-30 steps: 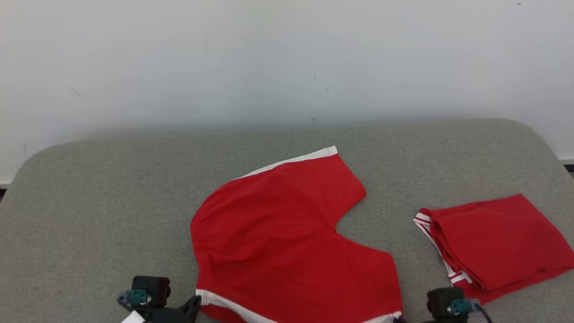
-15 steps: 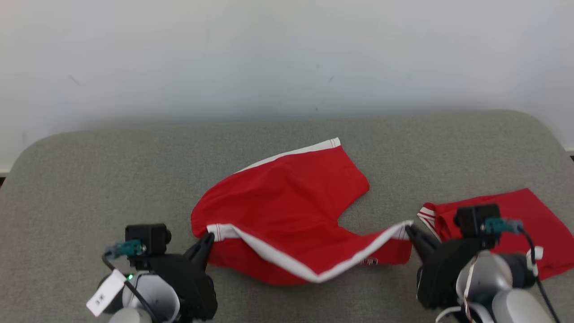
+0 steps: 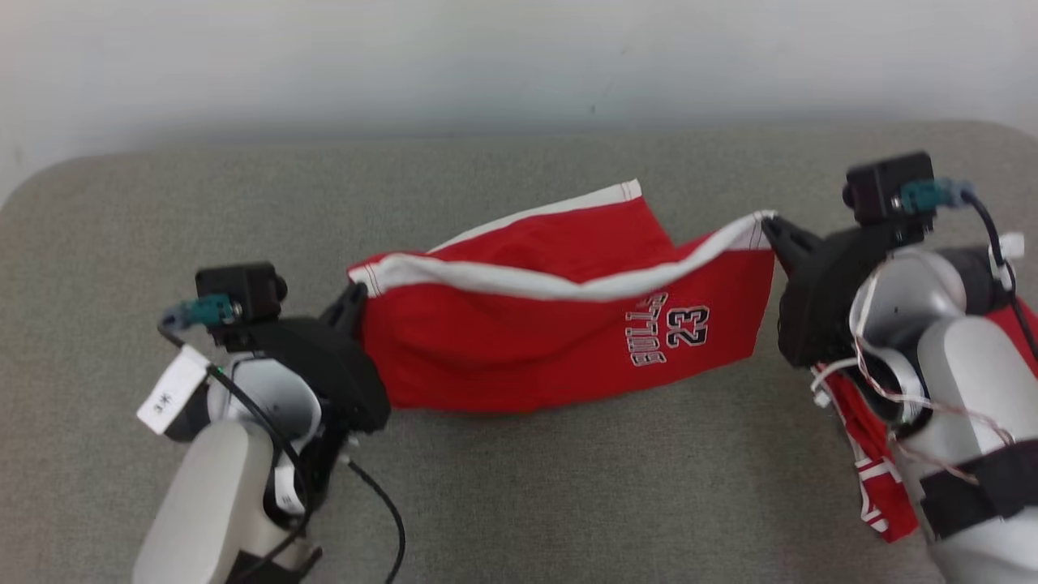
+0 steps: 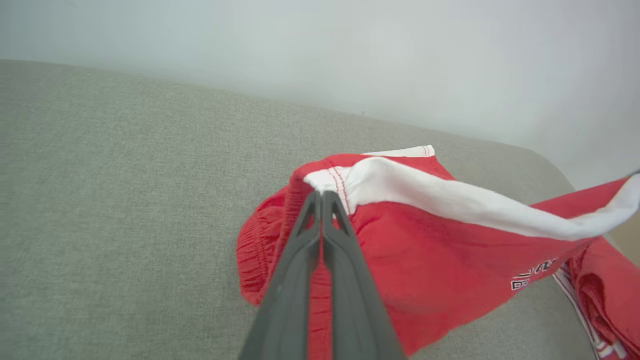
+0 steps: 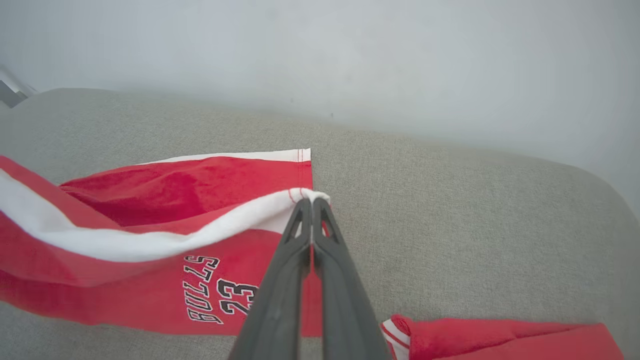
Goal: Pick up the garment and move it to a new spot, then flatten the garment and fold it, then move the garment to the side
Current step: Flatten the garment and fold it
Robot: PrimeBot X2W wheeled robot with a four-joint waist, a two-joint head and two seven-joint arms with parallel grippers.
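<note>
Two pinch points on one garment (image 3: 527,349): red shorts of thin, smooth knit, edged with a broad white band and printed "BULLS 23" in black letters outlined in white. Grips the left end of that band with the left claw (image 3: 354,294), long dark fingers pressed flat together on the stitched corner. Grips the right end with the right claw (image 3: 769,227), likewise shut tight on the cloth. Holds the band stretched between the two, raised off the surface (image 3: 568,495) and sagging in a shallow curve at the middle. Hangs below as a loose red panel, lower edge resting on the surface. Lies flat on the far side as a second leg with its own white, double-stitched hem. Bunches into fine elastic gathers close to the left claw. Sits at the middle of the surface, between the two arms. Underneath, coarse woven grey cloth with rounded far corners, backed by a plain pale wall (image 3: 486,49). At the near right, partly hidden by the right forearm (image 3: 965,381): another red garment (image 3: 872,478) with white striped trim, edges in layered folds.
</note>
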